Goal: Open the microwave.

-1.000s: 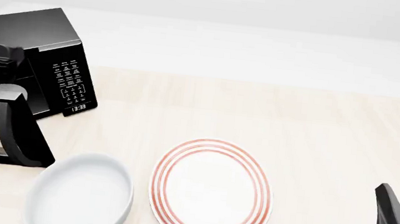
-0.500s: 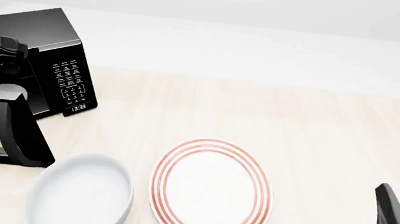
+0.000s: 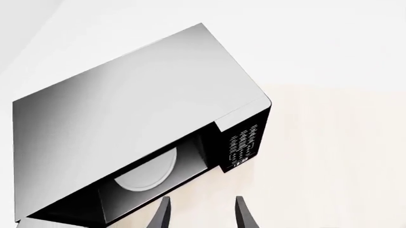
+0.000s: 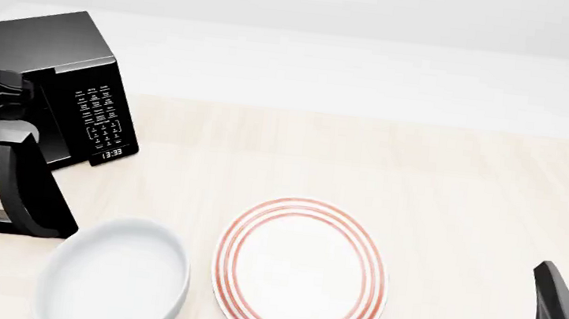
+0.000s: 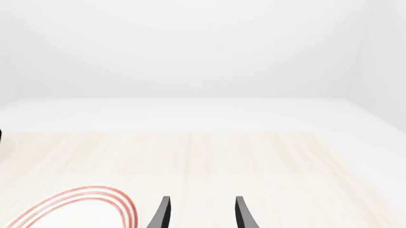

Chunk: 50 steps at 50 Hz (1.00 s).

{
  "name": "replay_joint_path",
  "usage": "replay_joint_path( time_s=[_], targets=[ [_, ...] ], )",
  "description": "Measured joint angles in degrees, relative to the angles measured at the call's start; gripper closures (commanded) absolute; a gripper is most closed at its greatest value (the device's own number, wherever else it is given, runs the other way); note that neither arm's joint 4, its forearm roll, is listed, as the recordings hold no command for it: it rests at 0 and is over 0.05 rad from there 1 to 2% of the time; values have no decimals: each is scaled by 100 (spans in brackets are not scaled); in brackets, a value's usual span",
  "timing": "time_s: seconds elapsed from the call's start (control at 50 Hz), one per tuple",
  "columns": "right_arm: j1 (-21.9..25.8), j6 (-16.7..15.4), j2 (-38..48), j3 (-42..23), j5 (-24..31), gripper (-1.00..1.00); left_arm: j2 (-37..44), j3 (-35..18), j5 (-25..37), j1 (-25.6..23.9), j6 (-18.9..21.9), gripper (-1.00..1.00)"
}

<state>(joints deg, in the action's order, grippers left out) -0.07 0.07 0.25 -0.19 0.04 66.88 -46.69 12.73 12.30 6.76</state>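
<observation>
- The microwave (image 4: 69,97) sat at the bench's (image 4: 422,166) far left, its door (image 4: 22,187) swung wide.
- The left pincer (image 3: 199,213) hung released above it; the right pincer (image 5: 199,213) rested apart, also released.
- Risk: the retreating left arm could clip the door, nudging it shut.
- Since half a second earlier, only the left arm shifted slightly.

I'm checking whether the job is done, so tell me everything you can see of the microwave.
The microwave is a glossy black box at the table's far left, angled. Its door is swung wide open toward the camera. The left wrist view shows the dark cavity with a pale round turntable plate inside. A white-marked keypad sits on the front's right side, with a small clock below. The left gripper is open, above it and touching nothing.
</observation>
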Motion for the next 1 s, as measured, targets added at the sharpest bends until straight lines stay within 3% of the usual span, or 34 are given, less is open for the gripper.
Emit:
replay_joint_path(
  time_s=[1.0],
  targets=[
    [0,0,0,0,0,-100,218,423,-285,369,-51,-100]
  ],
)
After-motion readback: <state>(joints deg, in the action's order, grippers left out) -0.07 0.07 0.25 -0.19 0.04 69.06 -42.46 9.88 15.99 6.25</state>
